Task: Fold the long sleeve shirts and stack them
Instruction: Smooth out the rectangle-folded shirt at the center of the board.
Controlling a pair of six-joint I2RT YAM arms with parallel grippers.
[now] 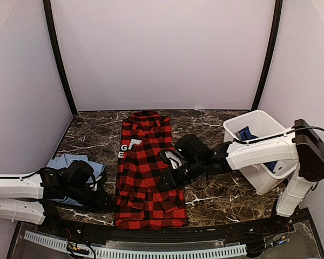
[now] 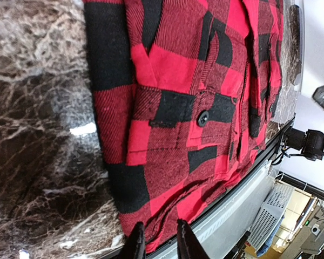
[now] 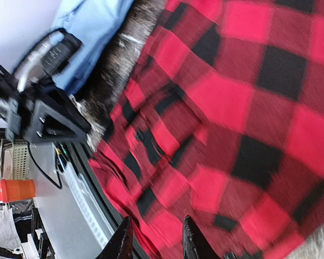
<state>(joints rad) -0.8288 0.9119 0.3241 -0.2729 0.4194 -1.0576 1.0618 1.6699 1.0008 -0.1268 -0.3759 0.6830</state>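
Hard to make out any grip at the left gripper (image 2: pixel 157 244): jaws narrowly parted at the near hem of the red-and-black checked flannel (image 1: pixel 148 172), clenched on cloth or merely over it, cannot tell. Same doubt at the right gripper (image 3: pixel 154 242), blurred, jaws a little apart above the flannel's right side. Spread lengthwise mid-bench, that flannel, collar at the far end. Half hidden under the left arm, a light blue shirt (image 1: pixel 70 162); barely peeking from a white bin (image 1: pixel 262 120), something dark blue (image 1: pixel 247 133). Underneath, a dark veined marble bench (image 1: pixel 216 197); around, pale plain walls (image 1: pixel 162 54), black corner posts (image 1: pixel 56 59).
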